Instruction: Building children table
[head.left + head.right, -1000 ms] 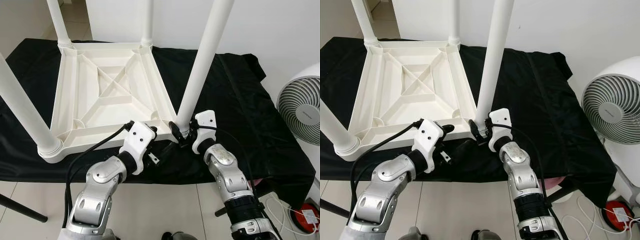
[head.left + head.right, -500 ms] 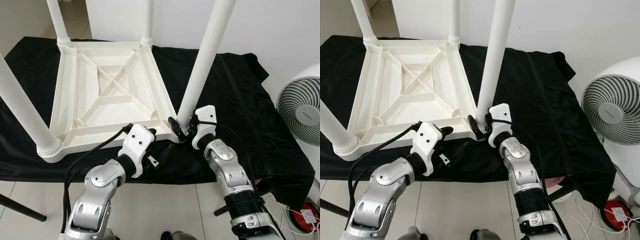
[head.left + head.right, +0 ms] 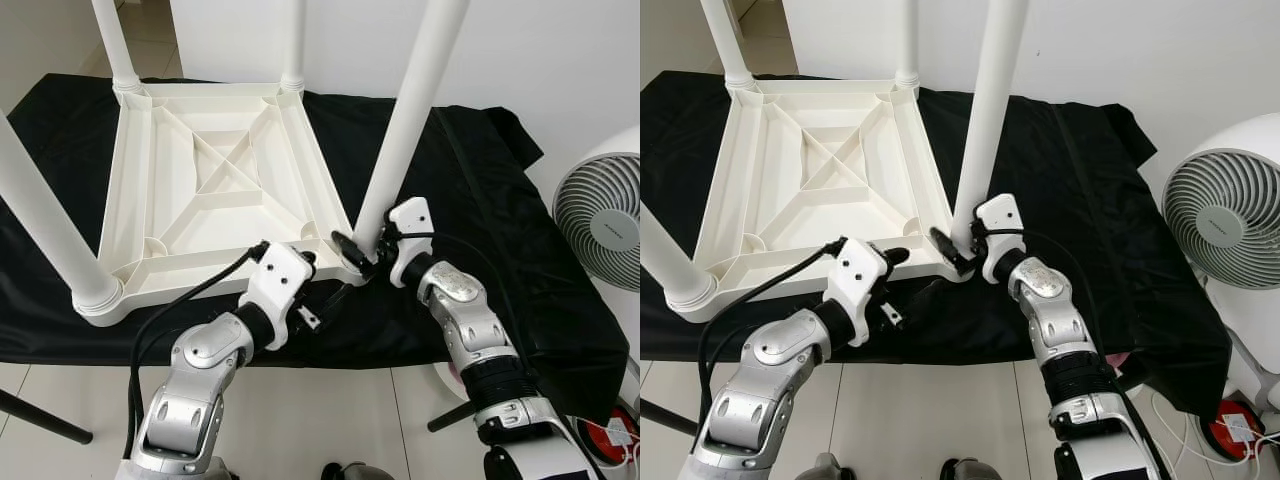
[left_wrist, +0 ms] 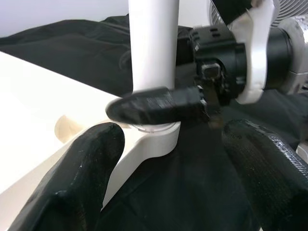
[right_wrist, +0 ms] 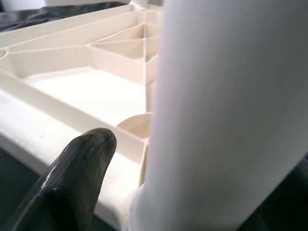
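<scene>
A white plastic children's table [image 3: 200,275] lies upside down on a black cloth, its legs pointing up. My right gripper [image 3: 365,255] is at the foot of the near right leg [image 3: 405,130], where the leg meets the table's corner socket. It is not shut on the leg: one black finger [image 4: 154,106] stands just left of the leg, with a small gap, and the other is hidden behind it. In the right wrist view the leg [image 5: 231,110] stands right beside a fingertip [image 5: 72,178]. My left gripper [image 3: 318,285] hovers open just before the table's front edge, left of that corner, holding nothing; its fingers [image 4: 82,178] stand wide apart.
Three more legs stand in the other corners: near left [image 3: 45,215], far left [image 3: 115,45] and far right [image 3: 292,45]. The black cloth [image 3: 480,200] drapes over the support's front edge. A white fan [image 3: 600,215] stands to the right, with cables and a red object [image 3: 1230,425] on the floor.
My right wrist has turned around the leg's foot, and its visible finger has swung left along the socket. The left gripper has barely moved.
</scene>
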You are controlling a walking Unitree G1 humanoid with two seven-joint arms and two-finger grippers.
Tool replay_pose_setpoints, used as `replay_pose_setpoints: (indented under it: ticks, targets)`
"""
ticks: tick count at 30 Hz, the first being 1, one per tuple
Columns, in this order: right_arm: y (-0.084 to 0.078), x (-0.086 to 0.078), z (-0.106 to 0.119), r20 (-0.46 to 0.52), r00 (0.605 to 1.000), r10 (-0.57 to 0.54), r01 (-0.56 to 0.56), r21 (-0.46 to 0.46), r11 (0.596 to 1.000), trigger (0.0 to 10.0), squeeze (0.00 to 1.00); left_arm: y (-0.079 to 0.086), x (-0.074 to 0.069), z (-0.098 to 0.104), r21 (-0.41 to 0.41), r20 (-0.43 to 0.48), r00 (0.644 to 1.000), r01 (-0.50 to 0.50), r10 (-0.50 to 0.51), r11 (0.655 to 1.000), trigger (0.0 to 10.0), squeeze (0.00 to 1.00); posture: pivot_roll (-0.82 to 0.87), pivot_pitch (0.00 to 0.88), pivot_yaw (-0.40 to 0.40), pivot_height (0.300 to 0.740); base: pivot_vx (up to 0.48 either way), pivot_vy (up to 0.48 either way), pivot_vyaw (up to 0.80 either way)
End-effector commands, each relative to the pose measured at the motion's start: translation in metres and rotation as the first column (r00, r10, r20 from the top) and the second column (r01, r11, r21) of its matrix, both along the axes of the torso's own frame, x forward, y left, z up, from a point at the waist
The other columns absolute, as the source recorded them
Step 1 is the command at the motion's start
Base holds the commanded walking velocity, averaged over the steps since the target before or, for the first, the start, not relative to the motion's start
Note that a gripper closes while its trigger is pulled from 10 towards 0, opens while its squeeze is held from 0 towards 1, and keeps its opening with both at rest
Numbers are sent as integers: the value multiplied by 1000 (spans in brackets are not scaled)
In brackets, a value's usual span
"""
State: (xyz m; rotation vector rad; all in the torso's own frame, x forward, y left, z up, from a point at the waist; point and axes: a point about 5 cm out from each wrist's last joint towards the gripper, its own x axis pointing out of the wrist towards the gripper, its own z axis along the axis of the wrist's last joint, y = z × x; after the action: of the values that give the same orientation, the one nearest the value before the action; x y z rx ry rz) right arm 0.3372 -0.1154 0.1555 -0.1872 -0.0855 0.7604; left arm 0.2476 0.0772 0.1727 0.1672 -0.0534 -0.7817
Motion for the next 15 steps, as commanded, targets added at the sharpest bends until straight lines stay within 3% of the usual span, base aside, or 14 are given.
replay_pose_setpoints:
  ticks: [1, 2, 4, 5, 6, 15]
  targets:
    - [0, -1, -2, -6, 999, 33, -33, -8, 999, 10000, 0, 1, 3, -1, -4, 0, 997, -71, 71, 997, 10000, 0, -6, 62, -58, 740, 0, 0, 0]
    - [1, -1, -4, -21, 997, 77, -78, -16, 997, 9020, 0, 1, 4, -1, -4, 3, 998, -67, 67, 998, 10000, 0, -6, 62, -58, 740, 0, 0, 0]
    - [1, -1, -4, -21, 997, 77, -78, -16, 997, 9020, 0, 1, 4, -1, -4, 3, 998, -67, 67, 998, 10000, 0, -6, 62, -58, 740, 0, 0, 0]
    - [1, -2, -7, -43, 992, 116, -117, -33, 993, 2078, 0, 1, 4, -1, 5, 3, 998, -66, 66, 998, 10000, 0, 3, 60, -58, 740, 0, 0, 0]
    - [0, -2, -10, -57, 989, 137, -140, -42, 989, 0, 0, 2, 4, -1, 8, 3, 998, -67, 67, 998, 10000, 0, 5, 60, -59, 740, 0, 0, 0]
    - [-10, 0, -15, -77, 989, 126, -130, -45, 991, 0, 0, 4, 3, -1, 6, 2, 997, -75, 75, 997, 10000, 0, 4, 60, -62, 740, 0, 0, 0]
